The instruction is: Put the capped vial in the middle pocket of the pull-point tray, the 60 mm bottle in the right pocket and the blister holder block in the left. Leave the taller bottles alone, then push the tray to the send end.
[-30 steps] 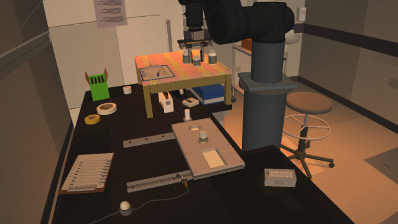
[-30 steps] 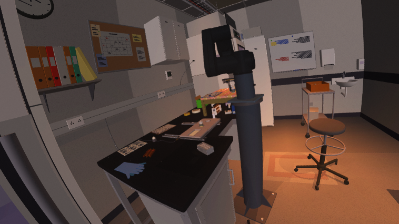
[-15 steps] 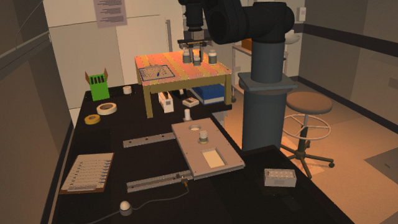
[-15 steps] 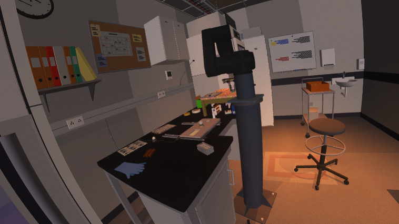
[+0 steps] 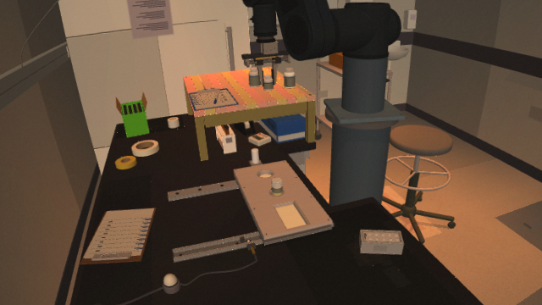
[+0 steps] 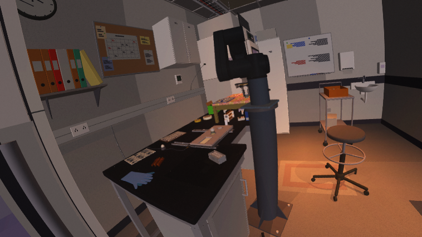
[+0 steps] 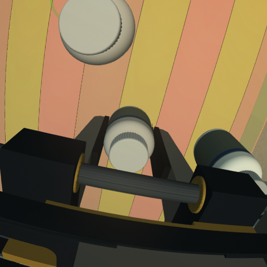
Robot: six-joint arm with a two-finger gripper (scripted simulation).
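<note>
On the striped raised table at the back of the bench stand three white-capped bottles. My gripper (image 5: 267, 78) (image 7: 128, 147) has its fingers closed on either side of the short 60 mm bottle (image 5: 268, 81) (image 7: 128, 139), which stands in the middle. Taller bottles stand to its left (image 5: 253, 76) (image 7: 225, 154) and right (image 5: 289, 77) (image 7: 93, 30). The pull-point tray (image 5: 281, 200) lies on rails nearer on the black bench. The capped vial (image 5: 276, 186) sits in its middle pocket. The blister holder block (image 5: 381, 242) lies on the bench to the tray's right.
Behind the table are white cabinets. A green box (image 5: 134, 113), tape rolls (image 5: 145, 148) and a clipboard (image 5: 120, 234) lie on the bench's left side. Boxes sit under the table. The arm's column (image 5: 360, 140) and a stool (image 5: 419, 169) stand to the right.
</note>
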